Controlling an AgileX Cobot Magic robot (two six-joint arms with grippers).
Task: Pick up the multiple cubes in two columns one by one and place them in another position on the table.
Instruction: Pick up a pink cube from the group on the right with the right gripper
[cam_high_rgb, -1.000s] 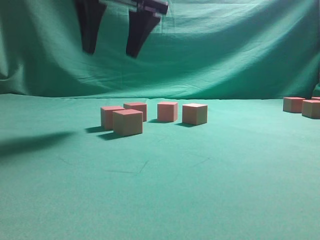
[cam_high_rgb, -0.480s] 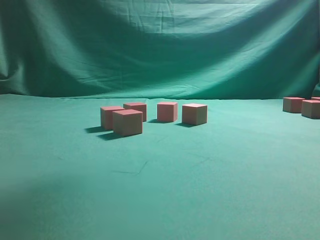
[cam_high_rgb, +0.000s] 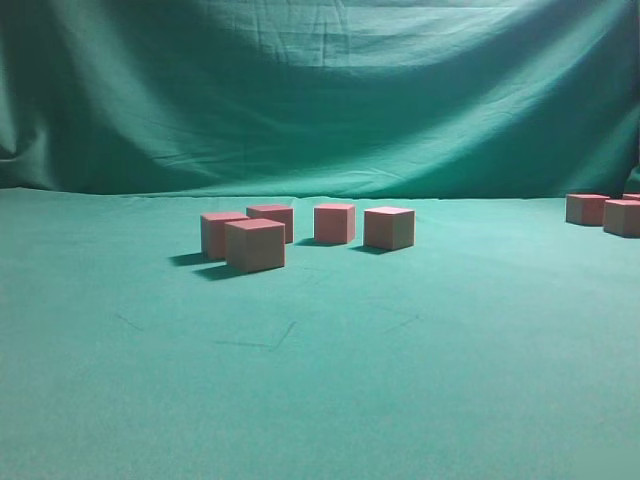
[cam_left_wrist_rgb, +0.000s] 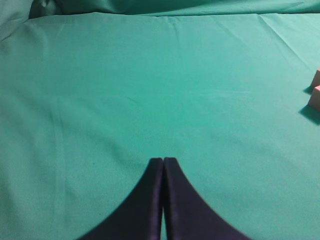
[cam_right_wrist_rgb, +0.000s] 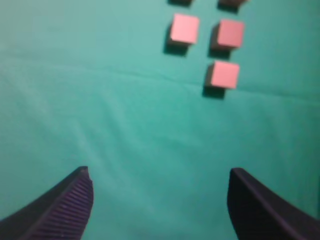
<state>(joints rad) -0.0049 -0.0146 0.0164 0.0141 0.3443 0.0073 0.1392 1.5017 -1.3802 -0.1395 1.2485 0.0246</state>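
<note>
So my left pincer (cam_left_wrist_rgb: 163, 162) is pressed completely together, tips touching, nothing pinched in it. It hangs over bare table (cam_left_wrist_rgb: 150, 90), just green cloth with a few creases ahead of it. The only cubes on that side are two (cam_left_wrist_rgb: 316, 90) peeking in at the far right edge of the wrist view, well off to the pincer's right, cut off by the frame so I can't say much about them.

My right pincer (cam_right_wrist_rgb: 160, 185) is spread wide, empty, fingers (cam_right_wrist_rgb: 70, 205) well apart with plain cloth between them. Ahead of it and a bit to the right sit three cubes: one (cam_right_wrist_rgb: 183, 28) on the left, one (cam_right_wrist_rgb: 230, 33) beside it on the right, and a third (cam_right_wrist_rgb: 223, 74) nearer to me under the right one. None of them touch each other. Two more are barely visible at the top edge, mostly cropped. A crease in the cloth runs across between the pincer and the cubes; nothing else stands in the way.

From the exterior view, neither pincer shows. There's a loose group of five cubes (cam_high_rgb: 254, 245) mid-table, the front one overlapping the one behind it, can't tell if they touch. A few more (cam_high_rgb: 587, 209) sit far right by the edge. Draped backdrop (cam_high_rgb: 320, 90) behind everything.
</note>
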